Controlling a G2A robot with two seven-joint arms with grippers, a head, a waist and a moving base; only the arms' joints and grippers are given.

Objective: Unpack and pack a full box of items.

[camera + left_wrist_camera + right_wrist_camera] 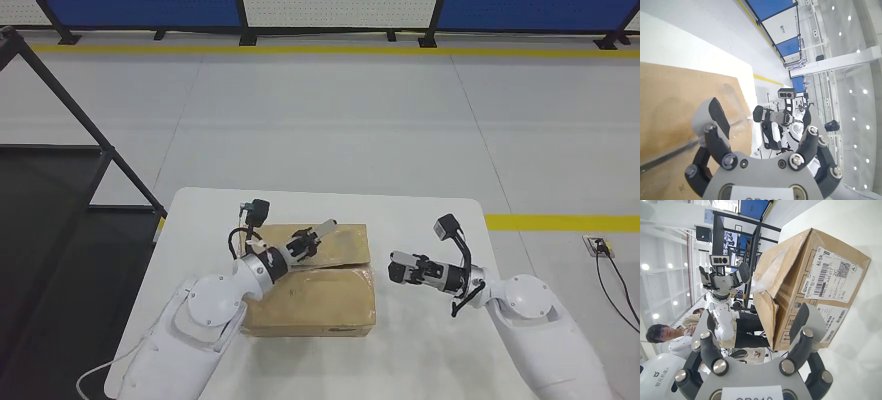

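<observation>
left pincer (306, 243): fingers spread | right pincer (399, 268): fingers spread

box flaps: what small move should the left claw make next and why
Probably lower the left claw onto the edge of the far flap and close on it, to fold it back. The box has its top flaps slightly parted at the seam, with loose tape. That claw hovers open over the flap, holding nothing; the right claw is open beside the box.
</observation>
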